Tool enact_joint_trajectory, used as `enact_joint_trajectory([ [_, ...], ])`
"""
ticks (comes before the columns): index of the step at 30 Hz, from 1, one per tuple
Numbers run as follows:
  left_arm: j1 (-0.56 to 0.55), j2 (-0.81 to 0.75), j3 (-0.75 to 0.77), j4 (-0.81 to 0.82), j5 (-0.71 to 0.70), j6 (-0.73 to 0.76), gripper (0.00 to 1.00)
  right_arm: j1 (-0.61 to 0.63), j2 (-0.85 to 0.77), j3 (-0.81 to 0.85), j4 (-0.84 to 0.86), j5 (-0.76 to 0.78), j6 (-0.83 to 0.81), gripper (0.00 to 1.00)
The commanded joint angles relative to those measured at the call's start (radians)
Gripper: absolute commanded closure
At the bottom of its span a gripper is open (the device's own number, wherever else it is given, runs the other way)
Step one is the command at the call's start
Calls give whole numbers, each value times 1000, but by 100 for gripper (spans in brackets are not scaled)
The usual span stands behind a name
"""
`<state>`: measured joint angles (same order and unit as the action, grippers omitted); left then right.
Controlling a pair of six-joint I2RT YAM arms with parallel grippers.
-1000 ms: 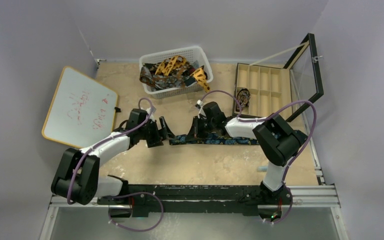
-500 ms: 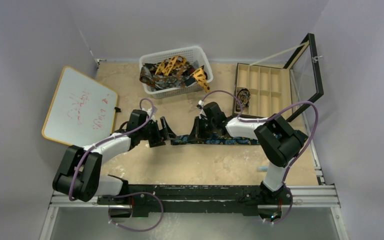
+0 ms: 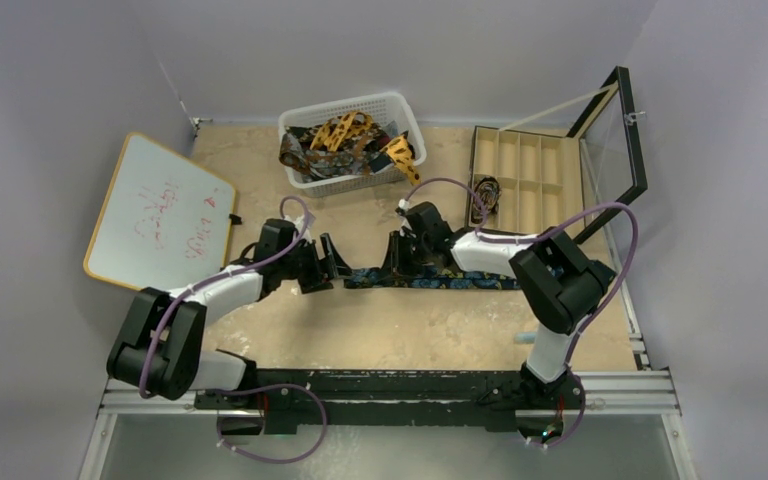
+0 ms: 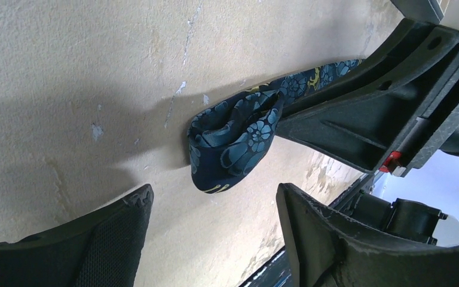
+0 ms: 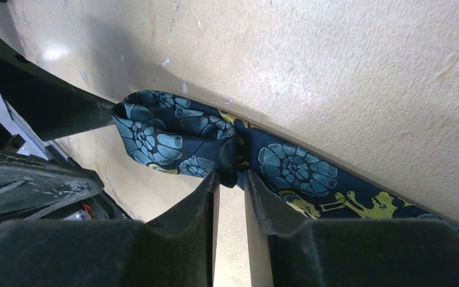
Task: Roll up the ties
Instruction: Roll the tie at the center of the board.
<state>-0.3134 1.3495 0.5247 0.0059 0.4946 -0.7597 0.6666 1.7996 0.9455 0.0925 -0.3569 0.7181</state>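
A dark navy tie (image 3: pixel 440 281) with blue-gold flowers lies flat across the table's middle. Its left end is bunched into a small loose roll (image 4: pixel 233 140). My left gripper (image 4: pixel 214 191) stands open just left of that roll, touching nothing. My right gripper (image 5: pixel 232 174) comes in from the right, its jaws a narrow slit apart. A fold of the tie (image 5: pixel 287 170) sits right at its fingertips, behind the roll (image 5: pixel 155 134). From above, the left gripper (image 3: pixel 328 262) and right gripper (image 3: pixel 392 262) face each other over the tie's left end.
A white mesh basket (image 3: pixel 400 105) at the back holds more ties (image 3: pixel 345 140), orange and dark ones. A whiteboard (image 3: pixel 160 215) lies at the left. An open compartment box (image 3: pixel 525 165) with a raised lid (image 3: pixel 615 150) stands at the right.
My right gripper's jaws have parted a little around the fold of the tie. The left gripper has narrowed slightly and edged nearer the roll.
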Motion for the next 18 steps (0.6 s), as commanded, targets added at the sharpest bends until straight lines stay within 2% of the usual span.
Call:
enact_joint_trajectory([
  [1, 10, 18, -20, 67, 26, 4, 27, -3, -49, 66, -59, 42, -51, 71],
  [5, 9, 32, -26, 110, 36, -10, 29, -4, -78, 88, -67, 29, -79, 69],
  [11, 10, 15, -30, 122, 20, -32, 30, 10, -97, 102, -7, -36, -67, 74],
  [18, 10, -141, -35, -2, -150, -40, 25, 82, -24, 162, 15, -63, -47, 77],
])
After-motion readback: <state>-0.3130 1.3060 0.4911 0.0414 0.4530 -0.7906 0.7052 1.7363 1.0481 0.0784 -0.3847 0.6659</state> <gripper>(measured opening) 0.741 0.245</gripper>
